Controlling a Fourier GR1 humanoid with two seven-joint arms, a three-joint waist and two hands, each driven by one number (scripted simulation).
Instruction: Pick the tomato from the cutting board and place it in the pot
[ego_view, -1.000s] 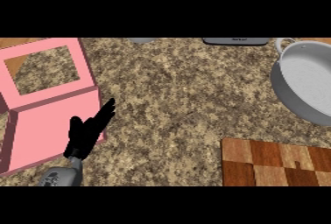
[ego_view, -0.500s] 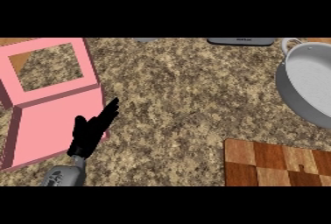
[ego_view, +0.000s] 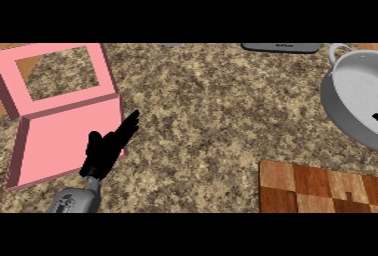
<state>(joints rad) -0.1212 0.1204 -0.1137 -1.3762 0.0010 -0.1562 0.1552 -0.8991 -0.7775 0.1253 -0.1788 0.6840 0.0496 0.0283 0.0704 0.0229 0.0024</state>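
Your left hand (ego_view: 109, 147) sits at the counter's (ego_view: 214, 110) near-left part, fingers straight and relaxed, pointing up and away toward the far right, holding nothing. Its grey forearm (ego_view: 76, 200) comes in from the near edge just below it. The hand overlaps the right rim of the pink open box (ego_view: 63, 145), which lies along the counter's left edge. That box has a raised pink frame (ego_view: 55, 75) standing at its far side, with a square cut-out through which you see speckled granite.

Look to the right edge of the counter: the grey pot (ego_view: 354, 100) is there, only partly in view, its pale inside facing you and a small loop handle (ego_view: 338, 50) at its far rim. At the near-right corner lies the wooden cutting board (ego_view: 317, 187), a checker of light and dark brown blocks, cut off by the view's edge. You cannot see the tomato anywhere; the visible part of the board carries nothing, and the rest is out of view.

At the counter's far edge, a dark flat object (ego_view: 280, 47) pokes in; what it is you cannot tell. Your right hand shows only as a small dark tip at the right edge, over the inside of the pot.
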